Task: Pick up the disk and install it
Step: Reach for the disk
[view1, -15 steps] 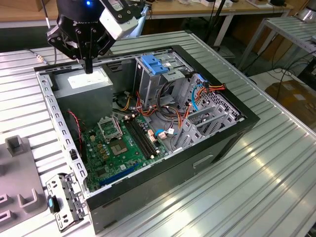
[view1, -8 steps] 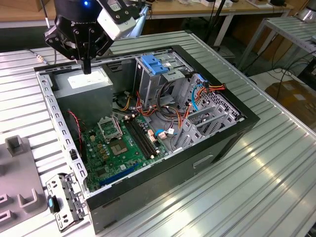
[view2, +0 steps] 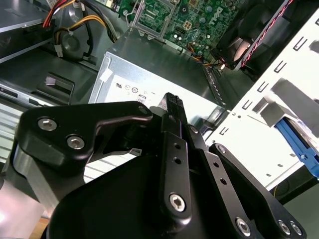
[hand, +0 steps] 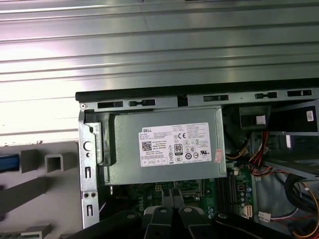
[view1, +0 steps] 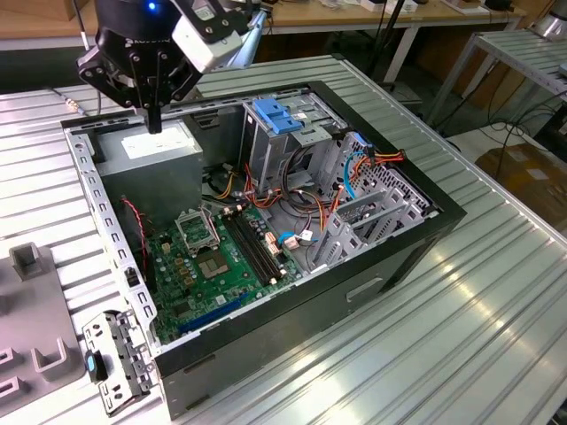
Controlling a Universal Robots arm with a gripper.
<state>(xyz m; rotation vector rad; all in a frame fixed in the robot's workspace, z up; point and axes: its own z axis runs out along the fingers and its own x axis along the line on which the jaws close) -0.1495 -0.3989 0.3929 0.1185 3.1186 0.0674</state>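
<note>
The tool (view1: 155, 122) hangs closed and empty just above the power supply (view1: 158, 149) inside the open computer case (view1: 443, 220). In the first wrist view, a blue edge of the disk (hand: 8, 162) rests on the grey holder (hand: 50, 169) outside the case, well apart from the tool.

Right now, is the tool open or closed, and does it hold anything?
Tool: closed, holding nothing, above the grey power supply.
</note>
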